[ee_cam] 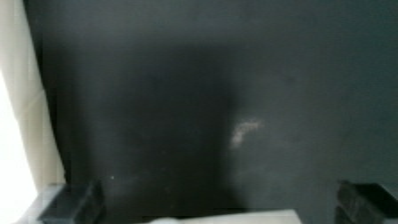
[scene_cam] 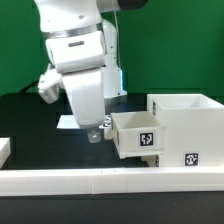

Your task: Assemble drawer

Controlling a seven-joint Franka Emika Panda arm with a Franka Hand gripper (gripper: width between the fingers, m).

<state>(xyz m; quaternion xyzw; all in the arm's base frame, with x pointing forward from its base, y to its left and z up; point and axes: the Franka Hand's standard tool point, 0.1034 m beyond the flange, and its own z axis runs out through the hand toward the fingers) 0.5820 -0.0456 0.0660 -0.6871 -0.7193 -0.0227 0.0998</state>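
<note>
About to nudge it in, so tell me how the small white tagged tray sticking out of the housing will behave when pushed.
The small white plastic tray looks rigid and probably light. Sitting partly inside the large white cube-like housing, it should slide rather than tip. An off-centre push from the hand might jam it.

Exterior view bright, evenly lit, fairly sharp; wrist view dim, blurred, faintly glared.

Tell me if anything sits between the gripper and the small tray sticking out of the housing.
Nothing visible does. The gripper hangs just to the exterior view's left of the tray, with only bare black table between them.
</note>
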